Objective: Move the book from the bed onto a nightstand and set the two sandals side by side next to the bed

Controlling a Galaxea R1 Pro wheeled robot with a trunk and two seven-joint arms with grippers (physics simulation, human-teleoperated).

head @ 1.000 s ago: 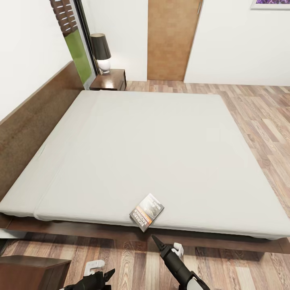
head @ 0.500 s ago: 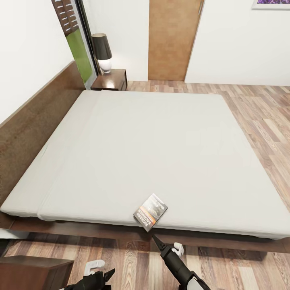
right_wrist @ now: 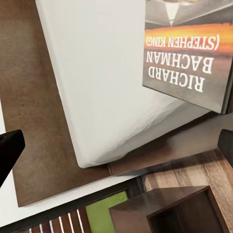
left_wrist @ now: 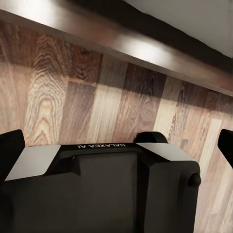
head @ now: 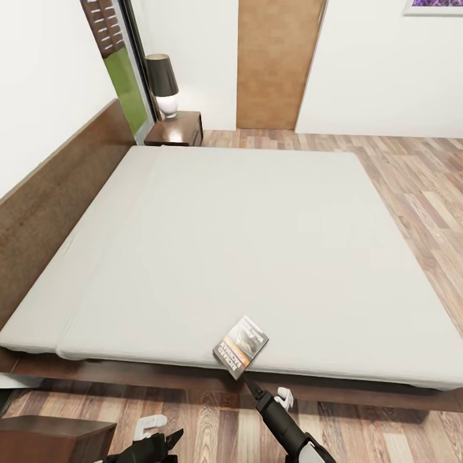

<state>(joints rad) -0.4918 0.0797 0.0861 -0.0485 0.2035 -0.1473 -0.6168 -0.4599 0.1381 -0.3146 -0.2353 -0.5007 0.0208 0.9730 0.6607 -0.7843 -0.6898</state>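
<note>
Presently the book (head: 240, 348) lies flat on the pale-grey mattress of the bed (head: 244, 244), at the near edge, one corner projecting slightly past the mattress rim. The right gripper (head: 251, 386) sits just short of that corner, its dark tip pointing up toward the book and close to it; contact cannot be confirmed. In the right wrist view the fingertips (right_wrist: 9, 145) appear at opposite edges of the frame, set wide apart and holding nothing, with the book (right_wrist: 191, 53) ahead of them, cover lettering "RICHARD BACHMAN" legible, overhanging the mattress edge above the dark wooden frame.

The left gripper (head: 168, 440) hangs low, well to the left of the right one, over the wood-plank floor (head: 212, 418). The left wrist view shows its fingertips (left_wrist: 10, 148) likewise spread and empty, facing floor planks and the bed's dark frame edge (left_wrist: 121, 41).

A nightstand (head: 54, 437) stands just left of the left gripper. A second nightstand (head: 177, 128), carrying a lamp (head: 164, 83), stands at the far side of the bed, well beyond both grippers, near the wooden door (head: 276, 64).
</note>
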